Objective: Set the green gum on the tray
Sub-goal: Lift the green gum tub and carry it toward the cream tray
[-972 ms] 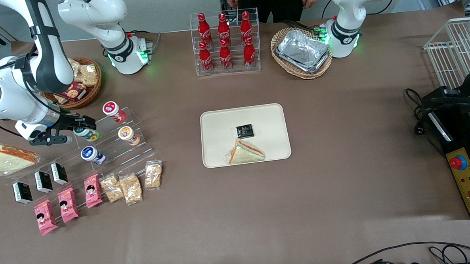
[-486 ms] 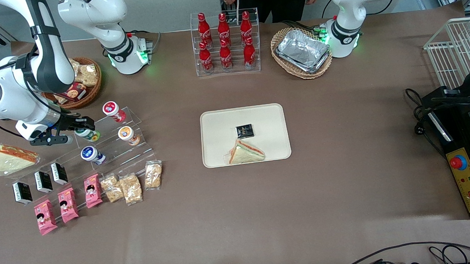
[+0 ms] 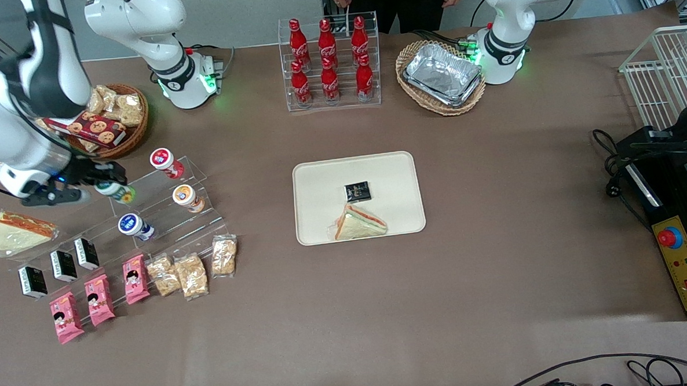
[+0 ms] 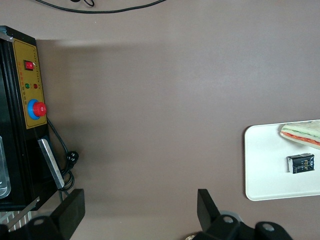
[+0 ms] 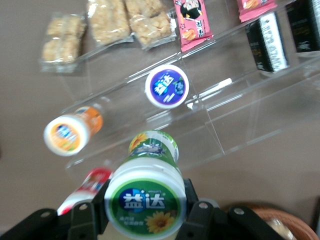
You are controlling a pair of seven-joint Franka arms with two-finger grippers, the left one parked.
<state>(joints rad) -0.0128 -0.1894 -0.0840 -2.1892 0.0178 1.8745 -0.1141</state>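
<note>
The green gum [image 3: 117, 192] is a small canister with a green-and-white lid [image 5: 145, 201]. My gripper [image 3: 103, 181] is shut on it, one finger on each side of the lid, and holds it above the clear acrylic rack [image 3: 173, 215] at the working arm's end of the table. The wrist view shows the gripper [image 5: 145, 206] with the gum lifted off the rack's steps. The beige tray [image 3: 319, 176] lies flat at the table's middle, well away from the gripper, and holds a wrapped sandwich [image 3: 359, 222] and a small black packet [image 3: 357, 190].
On the rack sit a blue-lidded canister [image 3: 132, 225], an orange-lidded one [image 3: 186, 197] and a red-lidded one [image 3: 165, 162]. Snack bags [image 3: 193, 274], pink packets and black boxes lie nearer the front camera. A cola bottle stand [image 3: 329, 60] and a wicker basket with a foil tray [image 3: 441, 75] stand farther off.
My gripper has risen with the green gum in it, lifting it off the rack and drifting slightly toward the working arm's end. Nothing else has moved.
</note>
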